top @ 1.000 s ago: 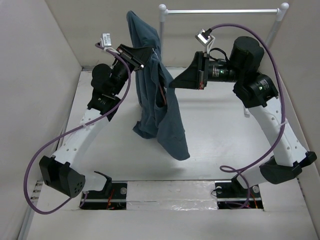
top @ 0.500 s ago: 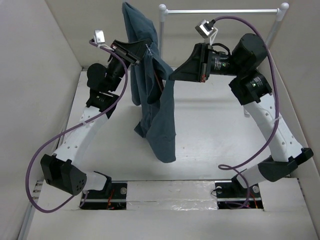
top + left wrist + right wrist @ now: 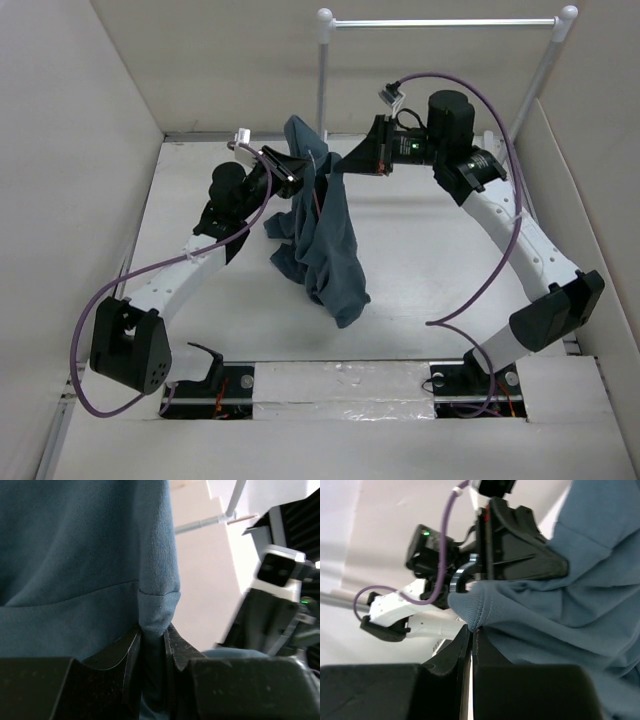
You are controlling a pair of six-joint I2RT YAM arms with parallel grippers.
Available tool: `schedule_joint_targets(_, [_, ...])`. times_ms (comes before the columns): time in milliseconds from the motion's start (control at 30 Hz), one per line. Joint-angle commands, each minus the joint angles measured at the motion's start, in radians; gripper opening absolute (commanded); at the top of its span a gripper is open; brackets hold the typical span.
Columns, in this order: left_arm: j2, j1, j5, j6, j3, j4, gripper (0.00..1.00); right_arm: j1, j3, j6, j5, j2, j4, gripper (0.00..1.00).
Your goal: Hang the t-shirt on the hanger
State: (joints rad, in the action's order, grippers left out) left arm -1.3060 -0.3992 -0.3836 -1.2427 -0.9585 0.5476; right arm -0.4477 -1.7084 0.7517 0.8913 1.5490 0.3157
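Note:
The dark teal t-shirt (image 3: 328,240) hangs bunched between my two grippers, its lower end reaching the table. My left gripper (image 3: 306,172) is shut on a fold of the t-shirt (image 3: 154,611) at its top left. Just to its right, my right gripper (image 3: 341,166) is shut on a ribbed hem of the t-shirt (image 3: 485,607). Only a thin salmon sliver of the hanger (image 3: 318,200) and its metal hook show among the folds; the rest is hidden by cloth.
A white clothes rack with a metal bar (image 3: 440,22) stands at the back, its left post (image 3: 322,75) right behind the grippers. Light walls close in the table (image 3: 430,270) on the left and right.
Both arms have come down with the t-shirt, which hung high in front of the rack post and now hangs lower, its end resting on the table.

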Motion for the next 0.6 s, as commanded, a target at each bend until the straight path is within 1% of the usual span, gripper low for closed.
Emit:
schedule_joint_targets(0, [0.056, -0.013, -0.046, -0.149, 0.004, 0.201, 0.00, -0.022, 0.071, 0.031, -0.058, -0.067, -0.112, 0.00])
schedule_joint_targets(67, [0.050, -0.013, -0.057, -0.201, 0.015, 0.230, 0.00, -0.034, 0.134, 0.026, -0.100, -0.096, -0.095, 0.00])
schedule_joint_targets(133, [0.044, -0.013, -0.063, -0.230, 0.015, 0.250, 0.00, -0.034, 0.174, -0.020, -0.156, -0.115, -0.058, 0.00])
schedule_joint_targets(167, [0.039, -0.013, -0.069, -0.262, 0.015, 0.256, 0.00, -0.034, 0.208, -0.031, -0.169, -0.121, -0.025, 0.00])
schedule_joint_targets(233, [0.024, -0.013, -0.083, -0.293, 0.020, 0.282, 0.00, -0.043, 0.239, -0.037, -0.181, -0.130, -0.017, 0.00])
schedule_joint_targets(333, [0.031, -0.013, -0.066, -0.265, 0.014, 0.240, 0.00, -0.065, 0.248, -0.025, -0.180, -0.135, -0.029, 0.00])
schedule_joint_targets(367, [0.034, -0.013, -0.057, -0.250, 0.006, 0.221, 0.00, -0.065, 0.244, -0.026, -0.177, -0.135, -0.027, 0.02])
schedule_joint_targets(400, [0.043, -0.013, -0.043, -0.233, 0.003, 0.207, 0.00, -0.077, 0.225, -0.034, -0.186, -0.130, 0.008, 0.13])
schedule_joint_targets(433, [0.045, -0.013, -0.038, -0.232, 0.003, 0.212, 0.00, -0.077, 0.208, -0.044, -0.195, -0.125, 0.008, 0.25])
schedule_joint_targets(467, [0.045, -0.013, -0.041, -0.235, 0.001, 0.215, 0.00, -0.077, 0.192, -0.064, -0.207, -0.121, 0.072, 0.39])
schedule_joint_targets(500, [0.039, -0.013, -0.050, -0.239, 0.000, 0.222, 0.00, -0.077, 0.178, -0.081, -0.216, -0.119, 0.101, 0.66])
schedule_joint_targets(533, [0.034, -0.013, -0.055, -0.259, 0.001, 0.229, 0.00, -0.077, 0.149, -0.113, -0.227, -0.122, 0.126, 0.74])
schedule_joint_targets(567, [0.034, -0.013, -0.057, -0.273, 0.012, 0.238, 0.00, -0.077, 0.133, -0.127, -0.244, -0.128, 0.172, 0.79])
